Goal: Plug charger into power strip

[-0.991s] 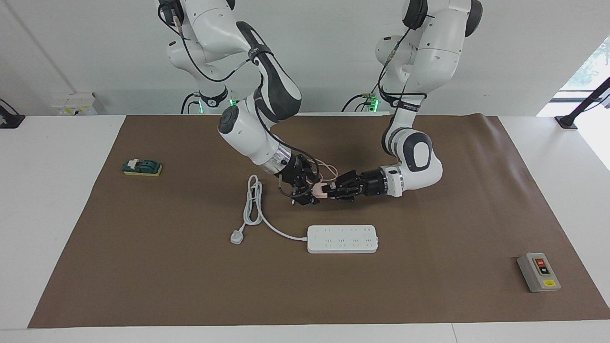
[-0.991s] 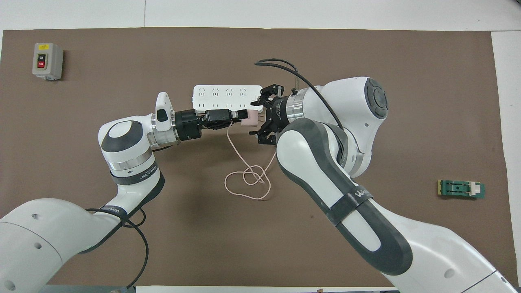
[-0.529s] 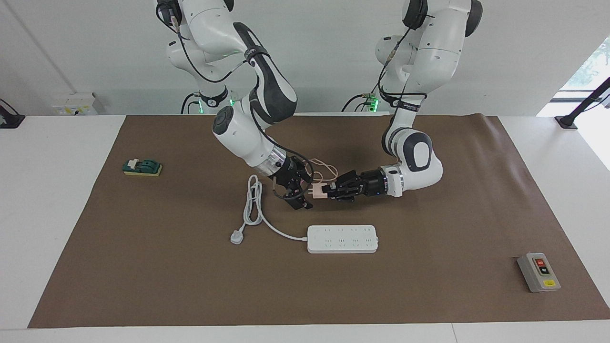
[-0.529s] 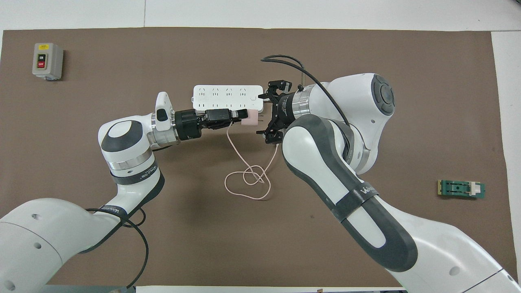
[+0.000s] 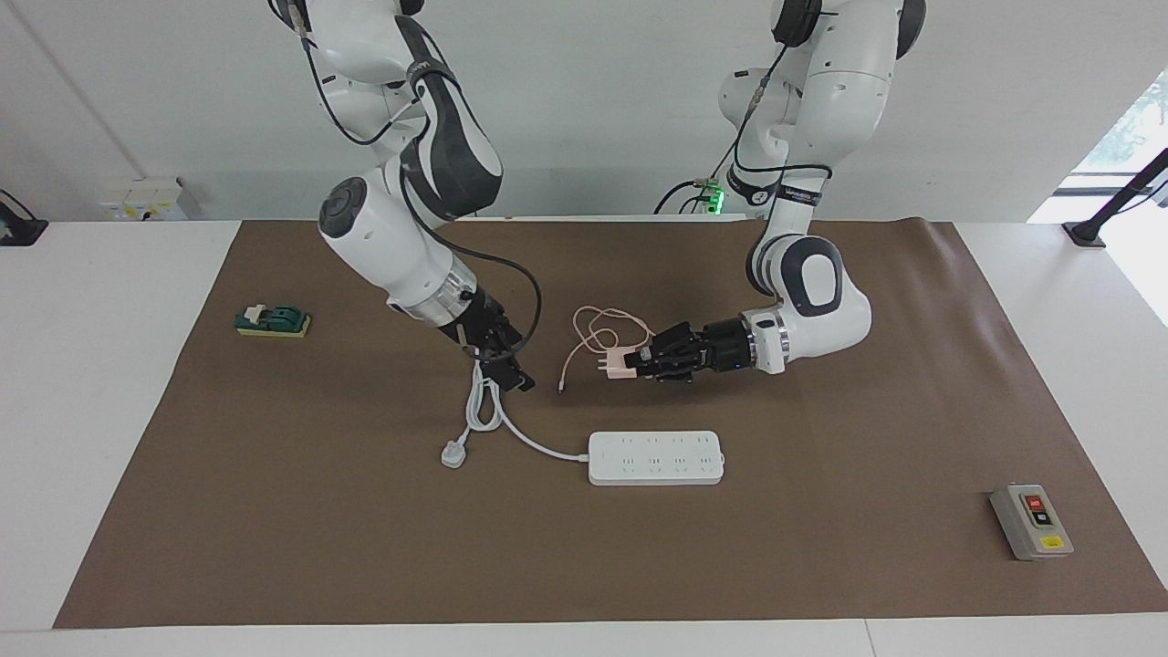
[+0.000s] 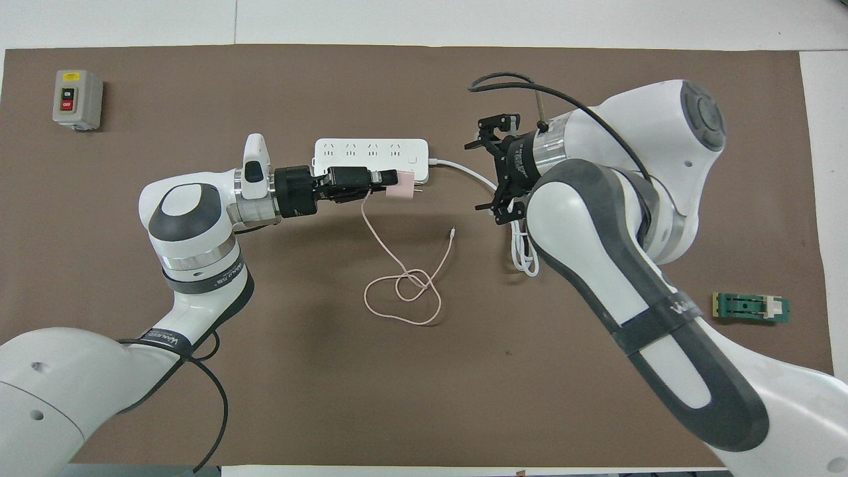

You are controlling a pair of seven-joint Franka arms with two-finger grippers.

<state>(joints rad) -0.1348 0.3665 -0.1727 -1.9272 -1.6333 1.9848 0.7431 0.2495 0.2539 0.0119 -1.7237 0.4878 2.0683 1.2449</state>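
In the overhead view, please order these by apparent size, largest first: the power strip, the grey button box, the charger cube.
1. power strip
2. grey button box
3. charger, though it is held above the table, nearer the camera.

We saw a matt brown paper-like sheet [image 5: 821, 547] spread smooth over the glossy white tabletop [image 5: 91, 456]. The long white power strip [image 5: 655, 457] looked like smooth, faintly shiny plastic, its thick white cord [image 5: 493, 401] rubbery. The small pale-pink cube charger [image 5: 621, 365] seemed matt plastic with bright metal prongs, its thin pink cable [image 6: 404, 291] soft and dull. The left gripper [image 5: 643, 361] and the right gripper [image 5: 511, 370] were of matt black plastic or metal, we could not tell which, on glossy white arm shells. The grey button box [image 5: 1031, 522] appeared dull, painted metal or plastic.
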